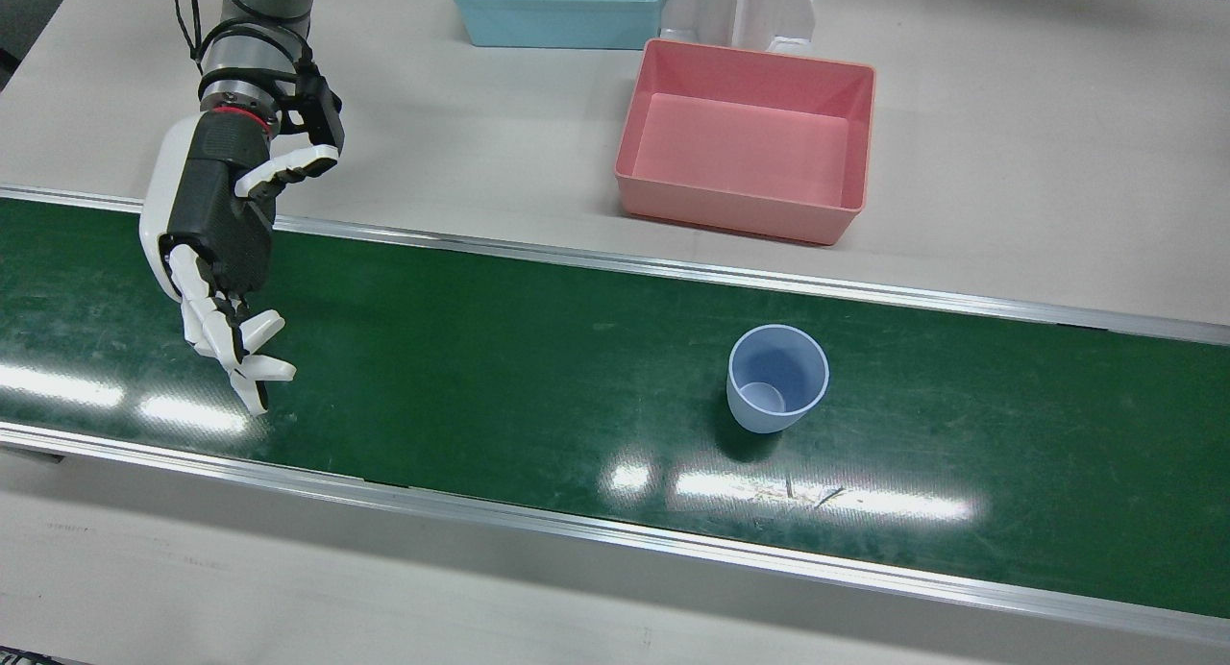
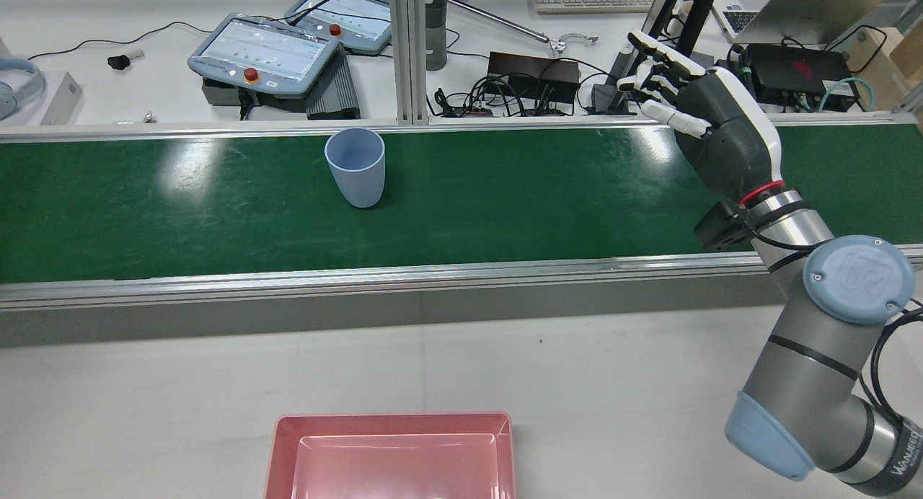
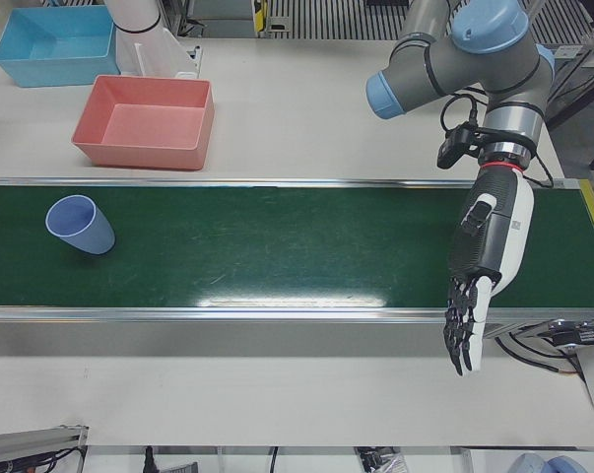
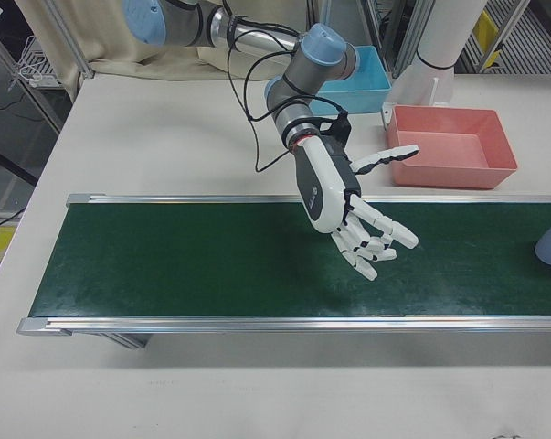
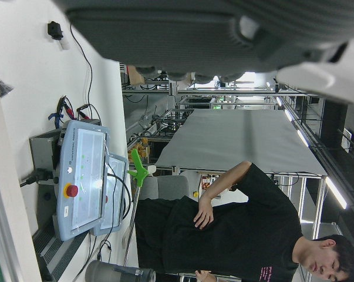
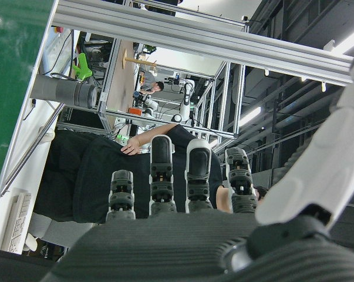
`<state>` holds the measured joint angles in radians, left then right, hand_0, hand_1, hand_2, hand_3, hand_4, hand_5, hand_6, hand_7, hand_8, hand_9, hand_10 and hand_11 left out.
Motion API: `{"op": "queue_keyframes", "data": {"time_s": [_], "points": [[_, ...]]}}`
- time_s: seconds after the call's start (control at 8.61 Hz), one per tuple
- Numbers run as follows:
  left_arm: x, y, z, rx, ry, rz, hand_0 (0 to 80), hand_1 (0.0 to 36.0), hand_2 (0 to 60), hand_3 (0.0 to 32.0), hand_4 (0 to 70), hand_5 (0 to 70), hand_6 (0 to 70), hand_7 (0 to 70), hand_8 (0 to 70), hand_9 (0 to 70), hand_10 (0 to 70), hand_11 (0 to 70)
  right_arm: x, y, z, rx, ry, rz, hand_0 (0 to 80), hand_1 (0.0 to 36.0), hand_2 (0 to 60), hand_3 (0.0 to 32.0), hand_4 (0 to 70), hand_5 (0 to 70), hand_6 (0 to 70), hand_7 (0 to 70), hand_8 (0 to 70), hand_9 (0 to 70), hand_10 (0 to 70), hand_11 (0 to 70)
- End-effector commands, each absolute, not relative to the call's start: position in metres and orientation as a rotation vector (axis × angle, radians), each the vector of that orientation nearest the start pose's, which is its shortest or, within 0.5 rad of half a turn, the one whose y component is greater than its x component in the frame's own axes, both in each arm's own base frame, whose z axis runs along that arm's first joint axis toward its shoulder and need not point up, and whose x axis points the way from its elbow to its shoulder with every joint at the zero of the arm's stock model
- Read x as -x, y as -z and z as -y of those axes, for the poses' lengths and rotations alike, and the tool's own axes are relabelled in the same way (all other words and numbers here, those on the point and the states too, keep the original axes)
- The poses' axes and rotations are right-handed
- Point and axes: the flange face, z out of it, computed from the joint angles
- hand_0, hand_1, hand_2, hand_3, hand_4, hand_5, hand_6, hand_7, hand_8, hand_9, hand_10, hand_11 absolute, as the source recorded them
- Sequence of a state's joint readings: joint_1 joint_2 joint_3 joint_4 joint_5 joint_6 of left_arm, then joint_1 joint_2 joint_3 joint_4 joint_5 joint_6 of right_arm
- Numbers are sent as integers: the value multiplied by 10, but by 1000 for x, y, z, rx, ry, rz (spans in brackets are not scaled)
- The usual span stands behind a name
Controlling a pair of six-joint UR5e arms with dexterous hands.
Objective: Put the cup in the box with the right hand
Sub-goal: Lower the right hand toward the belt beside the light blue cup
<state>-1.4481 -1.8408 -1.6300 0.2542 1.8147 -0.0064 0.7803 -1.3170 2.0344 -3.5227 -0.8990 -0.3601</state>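
Note:
A pale blue cup (image 1: 776, 377) stands upright on the green belt (image 1: 500, 357), with nothing in it. It also shows as the cup (image 2: 355, 166) in the rear view and the cup (image 3: 80, 225) in the left-front view. The pink box (image 1: 745, 136) lies on the white table behind the belt, nothing inside it. My right hand (image 1: 216, 242) hovers over the belt far from the cup, open, fingers spread and holding nothing; the rear view shows this right hand (image 2: 721, 135) too. My left hand (image 3: 486, 266) hovers open at the belt's other end, fingers pointing forward.
A light blue bin (image 1: 557, 12) and a white pedestal (image 1: 740, 12) sit behind the pink box. Teach pendants (image 2: 267, 52), cables and a keyboard lie on the bench beyond the belt. A person stands there, seen in both hand views.

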Motion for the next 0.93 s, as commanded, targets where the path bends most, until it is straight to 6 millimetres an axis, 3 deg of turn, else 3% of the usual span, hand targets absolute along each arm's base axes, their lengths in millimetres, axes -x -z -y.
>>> {"op": "queue_keyframes", "data": {"time_s": [0.0,0.12,0.23,0.58,0.81], "points": [[36,-536,597,377,1940,-2099,0,0,0,0,0,0,0,0,0,0,0,0,246,-375,519,125,1995,-2578,383,90,97,0,0,30,117,525,95,232,38,63],[36,-536,597,378,1942,-2097,0,0,0,0,0,0,0,0,0,0,0,0,263,-377,518,107,2014,-2594,405,109,102,0,0,27,84,372,42,135,3,12],[36,-536,597,377,1940,-2099,0,0,0,0,0,0,0,0,0,0,0,0,271,-378,513,98,2024,-2611,423,122,103,0,0,27,66,286,16,87,0,0],[37,-535,597,376,1941,-2099,0,0,0,0,0,0,0,0,0,0,0,0,289,-364,507,67,2002,-2640,440,136,109,0,0,29,51,208,0,52,0,0],[37,-535,597,376,1940,-2101,0,0,0,0,0,0,0,0,0,0,0,0,289,-366,508,72,2006,-2637,453,142,104,0,0,33,60,253,13,76,0,0]]}}
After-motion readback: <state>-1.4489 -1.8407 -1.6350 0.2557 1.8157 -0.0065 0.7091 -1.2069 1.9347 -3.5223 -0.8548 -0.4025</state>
